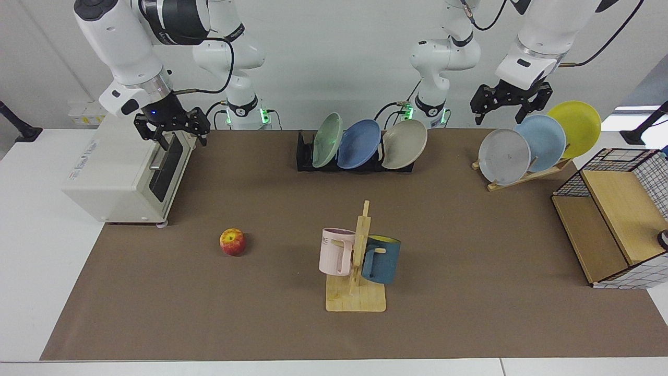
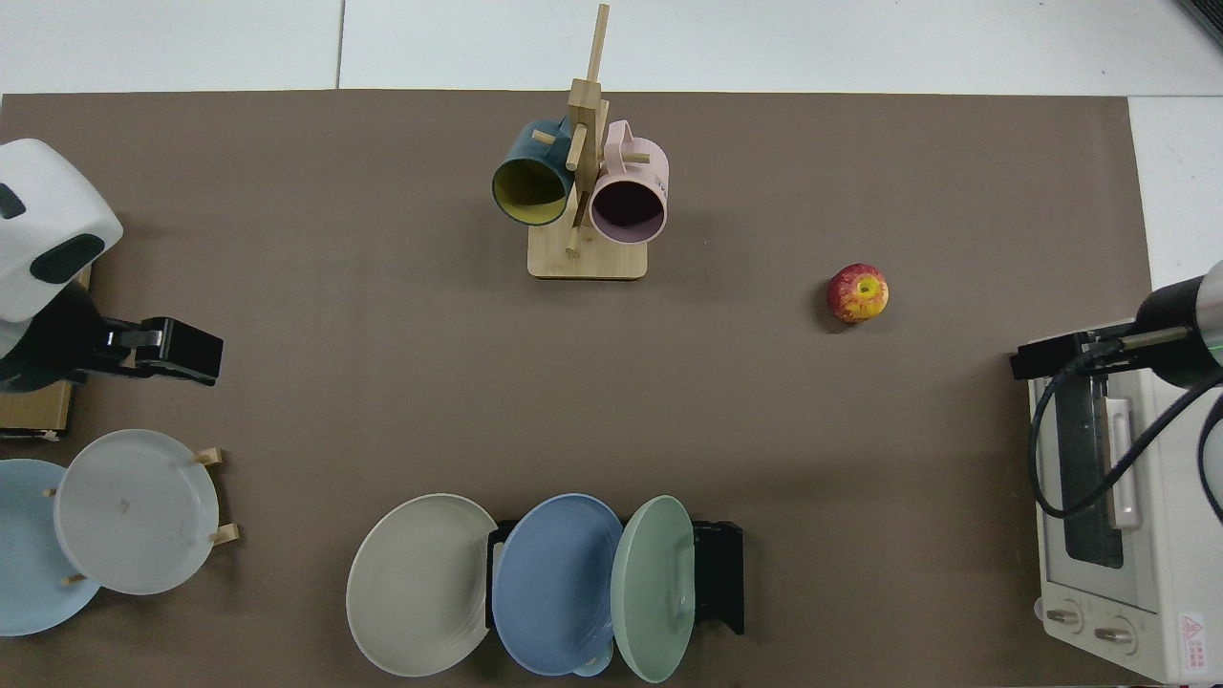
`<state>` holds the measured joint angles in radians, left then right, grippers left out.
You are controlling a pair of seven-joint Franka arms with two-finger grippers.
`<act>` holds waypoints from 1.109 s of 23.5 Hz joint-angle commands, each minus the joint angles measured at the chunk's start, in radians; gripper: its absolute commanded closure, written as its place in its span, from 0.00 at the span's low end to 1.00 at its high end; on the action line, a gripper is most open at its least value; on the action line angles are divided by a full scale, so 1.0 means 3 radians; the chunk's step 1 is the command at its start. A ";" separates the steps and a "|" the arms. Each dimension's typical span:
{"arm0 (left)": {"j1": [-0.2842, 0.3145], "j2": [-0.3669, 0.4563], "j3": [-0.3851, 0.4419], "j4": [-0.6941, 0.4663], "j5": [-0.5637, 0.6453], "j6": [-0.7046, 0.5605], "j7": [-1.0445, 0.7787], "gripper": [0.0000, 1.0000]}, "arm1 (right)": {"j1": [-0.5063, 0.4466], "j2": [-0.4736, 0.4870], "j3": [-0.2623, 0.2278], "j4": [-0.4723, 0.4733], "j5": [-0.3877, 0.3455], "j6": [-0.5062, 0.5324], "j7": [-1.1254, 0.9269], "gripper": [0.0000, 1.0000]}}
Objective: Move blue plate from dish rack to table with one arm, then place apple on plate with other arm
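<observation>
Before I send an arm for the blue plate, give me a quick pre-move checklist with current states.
1. Blue plate seated in the dish rack, middle slot: ok.
2. Neighbours: sage-green plate and beige plate overlap it on both sides: not ok, tight.
3. Left gripper open, empty, above the wooden plate stand: ok.
4. Right gripper open, empty, over the toaster oven: ok.
5. Apple free on the table: ok.
6. Bare mat between rack and mug tree: ok.

Plain white wall [image 1: 339,57] behind, evenly lit. White tabletop [image 1: 36,219] under a wide brown mat [image 1: 469,292]. Bright window [image 1: 639,112] at the far edge.
</observation>
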<state>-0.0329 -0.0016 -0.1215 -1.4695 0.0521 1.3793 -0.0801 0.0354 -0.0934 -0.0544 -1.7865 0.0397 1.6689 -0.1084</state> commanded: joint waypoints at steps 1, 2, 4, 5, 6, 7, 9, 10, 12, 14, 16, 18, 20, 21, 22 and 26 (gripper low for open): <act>0.0038 -0.0051 0.0006 -0.0067 -0.0102 0.0066 0.0062 0.00 | 0.0000 -0.0037 0.0008 -0.0048 -0.0005 0.0061 0.0065 0.00; 0.0038 -0.0046 0.0006 -0.0067 -0.0107 0.0061 0.0062 0.00 | 0.0000 -0.0037 0.0008 -0.0048 -0.0005 0.0061 0.0065 0.00; 0.0038 -0.0046 0.0011 -0.0051 -0.0087 0.0061 0.0057 0.00 | 0.0000 -0.0037 0.0008 -0.0048 -0.0005 0.0061 0.0065 0.00; 0.0033 -0.0046 0.0011 -0.0046 -0.0061 0.0055 0.0052 0.00 | 0.0000 -0.0037 0.0008 -0.0048 -0.0005 0.0061 0.0065 0.00; 0.0038 -0.0046 0.0011 -0.0041 -0.0056 0.0055 0.0047 0.00 | 0.0000 -0.0037 0.0008 -0.0048 -0.0005 0.0061 0.0065 0.00; 0.0033 -0.0051 0.0011 -0.0036 -0.0051 0.0055 0.0042 0.00 | 0.0000 -0.0037 0.0008 -0.0048 -0.0005 0.0061 0.0065 0.00; 0.0038 -0.0051 0.0011 -0.0036 -0.0051 0.0055 0.0042 0.00 | 0.0000 -0.0037 0.0008 -0.0048 -0.0005 0.0061 0.0065 0.00; 0.0033 -0.0051 0.0006 -0.0036 -0.0051 0.0050 0.0017 0.00 | 0.0000 -0.0037 0.0008 -0.0048 -0.0005 0.0061 0.0065 0.00; 0.0033 -0.0051 0.0011 -0.0036 -0.0051 0.0040 0.0001 0.00 | 0.0000 -0.0037 0.0008 -0.0048 -0.0005 0.0061 0.0065 0.00; 0.0033 -0.0066 -0.0014 -0.0036 -0.0056 0.0040 0.0001 0.00 | 0.0000 -0.0037 0.0008 -0.0048 -0.0005 0.0061 0.0065 0.00; 0.0033 -0.0082 -0.0019 -0.0056 -0.0056 0.0009 0.0001 0.00 | 0.0000 -0.0037 0.0008 -0.0048 -0.0005 0.0061 0.0065 0.00; 0.0033 -0.0092 -0.0014 -0.0057 -0.0056 0.0004 0.0006 0.00 | 0.0000 -0.0037 0.0008 -0.0048 -0.0005 0.0061 0.0065 0.00; 0.0038 -0.0092 -0.0014 -0.0062 -0.0056 -0.0001 0.0001 0.00 | 0.0000 -0.0037 0.0008 -0.0048 -0.0005 0.0061 0.0065 0.00; 0.0043 -0.0097 -0.0019 -0.0067 -0.0056 -0.0001 0.0006 0.00 | 0.0000 -0.0037 0.0008 -0.0048 -0.0005 0.0061 0.0065 0.00; 0.0043 -0.0102 -0.0019 -0.0072 -0.0061 -0.0001 0.0016 0.00 | 0.0000 -0.0037 0.0008 -0.0043 0.0006 0.0056 0.0065 0.00; 0.0048 -0.0143 -0.0030 -0.0128 -0.0087 -0.0001 0.0021 0.00 | -0.0016 -0.0169 -0.0013 0.0309 -0.0005 0.0199 0.0070 0.00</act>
<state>-0.0320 -0.0127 -0.1222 -1.4704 0.0445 1.3788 -0.0796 0.0353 -0.0949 -0.0551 -1.7803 0.0396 1.6852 -0.1078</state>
